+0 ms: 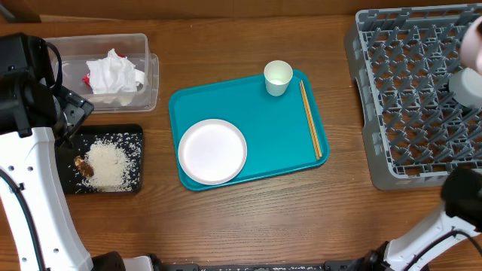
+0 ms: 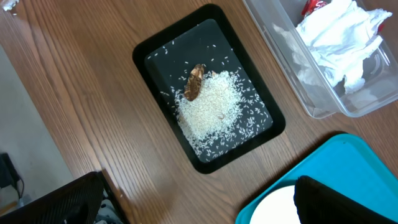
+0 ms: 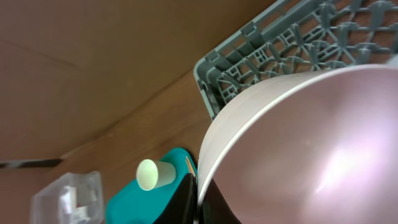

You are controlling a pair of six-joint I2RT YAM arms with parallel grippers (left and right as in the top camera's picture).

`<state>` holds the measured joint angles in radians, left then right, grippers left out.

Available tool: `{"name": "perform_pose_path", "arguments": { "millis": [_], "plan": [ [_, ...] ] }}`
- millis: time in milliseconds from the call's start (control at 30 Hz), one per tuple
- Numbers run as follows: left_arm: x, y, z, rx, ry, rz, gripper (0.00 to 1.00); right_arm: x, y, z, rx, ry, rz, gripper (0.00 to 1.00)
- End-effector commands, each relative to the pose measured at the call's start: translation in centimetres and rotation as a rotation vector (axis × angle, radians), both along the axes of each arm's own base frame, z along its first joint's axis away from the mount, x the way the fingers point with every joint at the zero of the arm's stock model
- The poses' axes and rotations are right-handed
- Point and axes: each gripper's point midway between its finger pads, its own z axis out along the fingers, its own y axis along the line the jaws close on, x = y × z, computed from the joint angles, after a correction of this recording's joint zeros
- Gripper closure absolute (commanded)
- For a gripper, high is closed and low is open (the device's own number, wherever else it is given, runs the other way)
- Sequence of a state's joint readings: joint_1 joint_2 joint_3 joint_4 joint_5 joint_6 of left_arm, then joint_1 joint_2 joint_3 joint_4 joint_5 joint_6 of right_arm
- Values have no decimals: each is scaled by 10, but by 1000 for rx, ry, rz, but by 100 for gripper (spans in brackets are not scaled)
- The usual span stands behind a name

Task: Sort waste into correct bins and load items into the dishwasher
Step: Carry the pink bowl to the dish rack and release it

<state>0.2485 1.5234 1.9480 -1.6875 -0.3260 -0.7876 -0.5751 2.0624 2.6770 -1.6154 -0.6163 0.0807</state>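
- Bowl loading looks like the step in hand. The right claw (image 3: 200, 200) is clamped on the rim of a white bowl (image 3: 298, 143), which hangs tilted over a corner of the grey rack (image 1: 407, 98).
- The bowl fills the lower right of the right wrist view and hides the pegs beneath it. The overhead view is blurred at that edge, so I cannot tell whether the bowl touches the lattice.
- To do it well, I judge the bowl should go in on edge or mouth-down between rows of pegs. It should be lowered slowly until the pegs bear it, and only then let go.
- A pinch on the rim is a thin hold, so a release from height could let the bowl roll or bounce off the grid.
- Setting it toward one side of the rack would leave room for the plate (image 1: 212, 150), the cup (image 1: 278, 77) and the chopsticks (image 1: 310, 119), all lying on the teal tray (image 1: 248, 98).
- The left claw (image 2: 199, 186) hangs spread wide and empty above the bench (image 1: 248, 226), by the black tray (image 2: 174, 35) that holds the rice (image 2: 211, 106) and a brown scrap (image 2: 194, 82). It is well apart from the rack, so I expect no clash.
- The tissues (image 1: 113, 74) lie in the clear tub (image 1: 153, 83).
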Motion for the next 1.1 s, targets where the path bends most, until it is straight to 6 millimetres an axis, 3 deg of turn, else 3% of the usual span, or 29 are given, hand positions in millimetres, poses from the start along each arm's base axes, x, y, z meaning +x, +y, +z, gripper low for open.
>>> {"name": "perform_pose_path", "arguments": {
  "millis": [0,233,400,733,933,1067],
  "plan": [
    [-1,2,0,7,-2,26,0,17,1,-10,128,-100,163,96],
    [-1,2,0,7,-2,26,0,48,-28,-62,347,-126,206,96],
    [-1,2,0,7,-2,26,0,54,-31,-79,483,-180,264,96],
    [-1,2,0,7,-2,26,0,50,-50,-144,549,-93,221,96],
    [-1,2,0,7,-2,26,0,38,-59,-191,604,6,160,96],
    [-1,2,0,7,-2,26,0,30,-61,-210,645,50,131,96]
  ]
}}
